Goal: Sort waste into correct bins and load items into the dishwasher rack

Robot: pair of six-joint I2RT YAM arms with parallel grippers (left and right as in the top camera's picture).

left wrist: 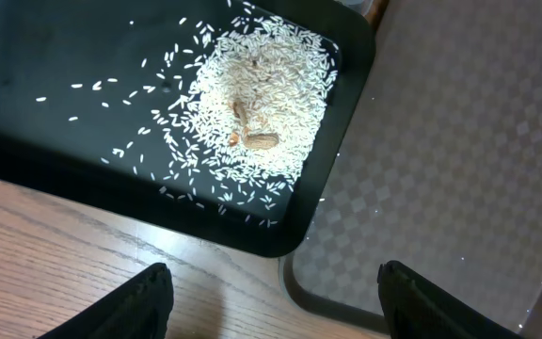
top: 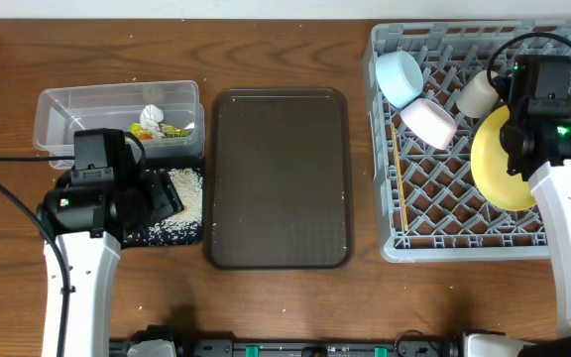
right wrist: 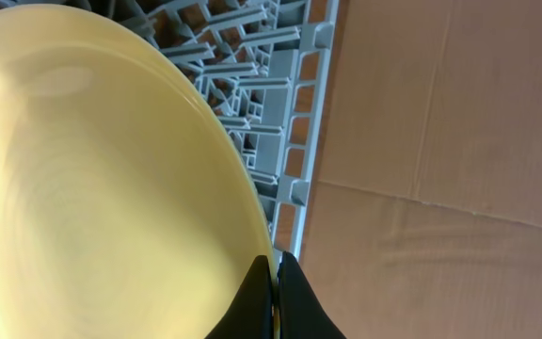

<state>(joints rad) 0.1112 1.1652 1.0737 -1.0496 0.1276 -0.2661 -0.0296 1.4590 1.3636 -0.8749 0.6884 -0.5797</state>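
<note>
In the overhead view the left arm covers the left half of the black tray (top: 171, 236) and the near edge of the clear box (top: 117, 102). The right arm hides the right side of the plate (top: 494, 164) and part of the cup (top: 478, 95). The chopsticks (top: 398, 174) are only a thin pale line along the left inner wall of the rack (top: 464, 244) and are hard to make out. In the right wrist view the plate (right wrist: 92, 188) is cut off at the left and bottom edges.

The plate is yellow and stands tilted at the right of the rack. The blue bowl (top: 399, 76) and white bowl (top: 429, 121) lie on their sides at the rack's upper left, touching. The cup lies just to their right.

The clear box, at the upper left of the frame, holds the white scrap (top: 152, 116) and the wrapper (top: 174, 129). The black tray below it holds a heap of rice (left wrist: 262, 94) in one corner, with two small tan bits in it and stray grains scattered around. The brown tray (top: 278, 178) sits mid-table (top: 285, 50).

The left pincer (left wrist: 285, 306) hangs spread over the black tray's corner, holding nothing. The right pincer (right wrist: 277, 297) is pressed together on the plate's rim, over the rack's edge.
</note>
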